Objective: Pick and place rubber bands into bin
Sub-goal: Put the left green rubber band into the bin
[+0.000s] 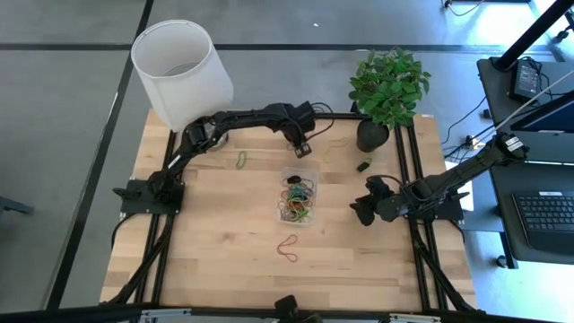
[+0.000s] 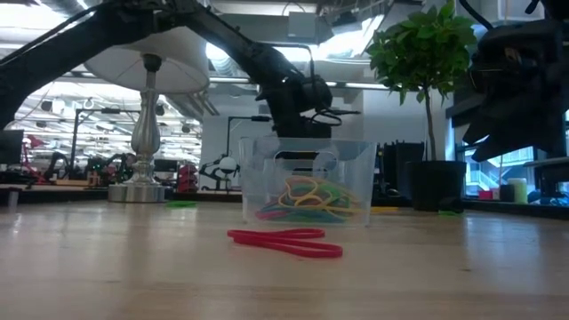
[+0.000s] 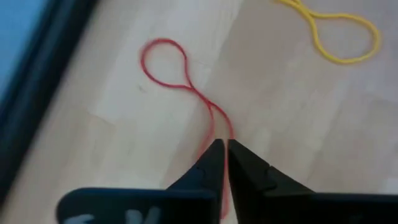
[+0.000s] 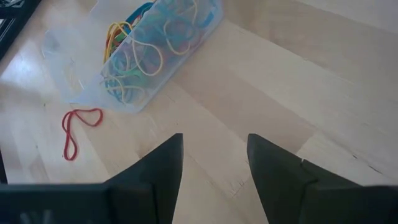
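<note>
High view: the left end effector point(image 1: 303, 148) sits at the 12 o'clock end of the bin point(image 1: 299, 196); the right end effector point(image 1: 364, 208) waits at the bin's 3 o'clock. A red rubber band point(image 1: 288, 248) lies at the bin's 6 o'clock.
Low view: the bin holds mixed rubber bands point(image 2: 309, 200).
Left wrist view: fingers point(image 3: 208, 171) closed on nothing, a thin red band point(image 3: 180, 84) lying on the surface point(image 3: 280, 112); a yellow band point(image 3: 336, 34) lies nearby.
Right wrist view: fingers point(image 4: 158, 174) apart, gripping nothing
</note>
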Robot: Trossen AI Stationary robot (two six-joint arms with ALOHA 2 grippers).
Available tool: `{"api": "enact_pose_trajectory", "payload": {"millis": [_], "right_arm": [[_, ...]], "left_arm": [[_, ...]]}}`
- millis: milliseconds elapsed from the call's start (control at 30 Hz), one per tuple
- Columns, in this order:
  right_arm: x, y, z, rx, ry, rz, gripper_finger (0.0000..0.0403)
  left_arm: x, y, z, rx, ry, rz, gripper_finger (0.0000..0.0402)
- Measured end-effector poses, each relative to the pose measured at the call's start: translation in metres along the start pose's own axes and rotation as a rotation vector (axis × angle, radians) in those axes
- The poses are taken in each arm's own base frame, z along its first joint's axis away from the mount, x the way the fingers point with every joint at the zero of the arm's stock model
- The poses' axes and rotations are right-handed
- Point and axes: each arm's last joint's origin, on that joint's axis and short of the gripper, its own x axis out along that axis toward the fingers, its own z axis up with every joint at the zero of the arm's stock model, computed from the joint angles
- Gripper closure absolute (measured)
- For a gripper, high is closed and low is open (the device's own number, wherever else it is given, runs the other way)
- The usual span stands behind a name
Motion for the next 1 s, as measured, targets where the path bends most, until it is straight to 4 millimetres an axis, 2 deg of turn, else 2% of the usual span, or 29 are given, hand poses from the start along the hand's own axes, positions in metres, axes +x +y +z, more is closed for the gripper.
{"api": "enact_pose_trajectory", "payload": {"millis": [167, 367, 467, 667, 867, 1000], "right_arm": [[0.000, 0.000, 0.000, -0.002, 0.000, 0.000, 0.0221], [0.000, 0.000, 0.001, -0.003, -0.030, -0.010, 0.0221], [0.000, 0.000, 0.001, -0.002, -0.048, -0.014, 0.0221], [0.000, 0.001, 0.002, 0.007, -0.054, -0.002, 0.0221], [0.000, 0.002, 0.002, 0.011, -0.057, 0.007, 0.0221], [0.000, 0.002, 0.002, 0.009, -0.057, 0.009, 0.0221]], "left_arm": [[0.014, -0.006, -0.007, -0.071, 0.056, -0.095, 0.0323], [0.016, -0.024, 0.009, -0.182, -0.099, -0.072, 0.0229], [0.022, -0.031, 0.016, -0.261, -0.190, -0.020, 0.0199], [0.030, -0.041, 0.013, -0.281, -0.213, 0.115, 0.0196], [0.031, -0.042, 0.012, -0.335, -0.201, 0.114, 0.0203], [0.018, -0.041, 0.010, -0.286, -0.146, 0.076, 0.0218]]}}
